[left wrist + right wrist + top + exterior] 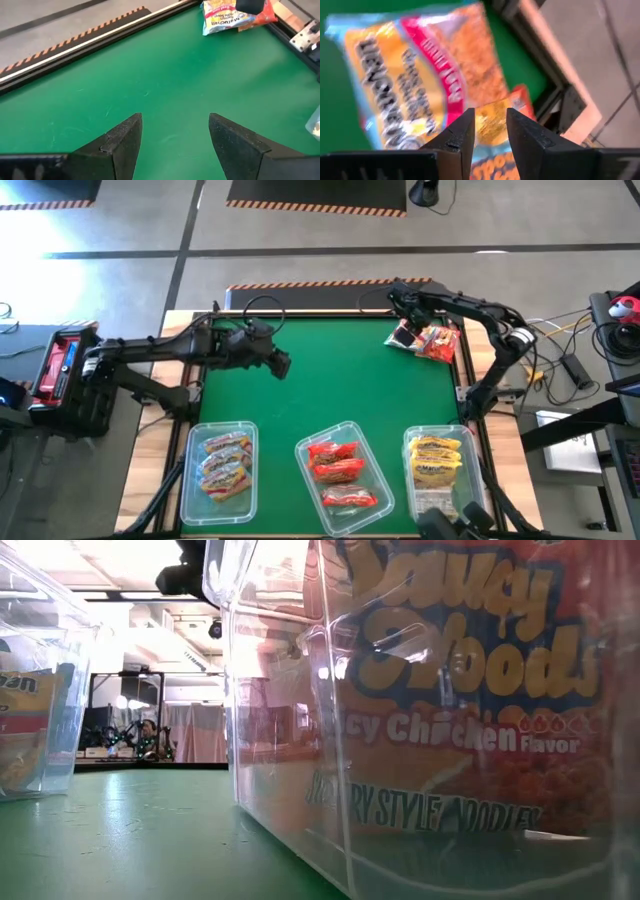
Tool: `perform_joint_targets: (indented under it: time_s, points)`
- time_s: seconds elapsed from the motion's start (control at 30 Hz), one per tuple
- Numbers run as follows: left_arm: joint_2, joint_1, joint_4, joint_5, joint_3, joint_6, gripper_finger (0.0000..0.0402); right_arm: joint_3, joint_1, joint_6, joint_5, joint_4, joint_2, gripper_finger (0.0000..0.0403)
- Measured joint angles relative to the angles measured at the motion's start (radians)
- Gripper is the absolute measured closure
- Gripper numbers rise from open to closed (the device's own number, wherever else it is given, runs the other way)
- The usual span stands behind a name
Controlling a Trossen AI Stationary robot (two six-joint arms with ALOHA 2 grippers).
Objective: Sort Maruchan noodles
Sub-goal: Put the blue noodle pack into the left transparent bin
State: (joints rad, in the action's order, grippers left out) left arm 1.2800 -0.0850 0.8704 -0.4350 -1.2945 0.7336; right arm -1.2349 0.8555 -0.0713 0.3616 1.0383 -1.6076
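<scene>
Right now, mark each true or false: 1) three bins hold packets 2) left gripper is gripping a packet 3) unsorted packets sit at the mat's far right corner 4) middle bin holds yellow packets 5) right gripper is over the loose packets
1) True: left bin, middle bin and right bin all hold packets.
2) False: the left gripper is open over bare green mat, nothing between its fingers.
3) True: the loose packets lie there.
4) False: the middle bin holds red packets; the yellow packets are in the right bin.
5) True: the right gripper is right above them.
</scene>
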Motion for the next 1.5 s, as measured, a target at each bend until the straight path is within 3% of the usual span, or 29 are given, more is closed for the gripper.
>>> perform_joint_targets:
  time_s: [0.43, 0.8, 1.07, 1.5]
  points:
    - [-0.001, -0.131, -0.020, 0.110, 0.000, -0.163, 0.0189, -0.130, 0.000, -0.034, 0.000, 0.145, -0.131, 0.0326]
    - [-0.001, -0.133, -0.030, 0.132, 0.000, -0.175, 0.0189, -0.150, -0.001, -0.060, -0.065, 0.258, -0.137, 0.0329]
    - [-0.001, -0.133, -0.045, 0.132, -0.001, -0.175, 0.0189, -0.143, -0.027, -0.078, -0.187, 0.304, -0.144, 0.0335]
    - [-0.001, -0.132, -0.049, 0.139, -0.001, -0.175, 0.0189, -0.145, -0.078, -0.044, -0.214, 0.281, -0.220, 0.0335]
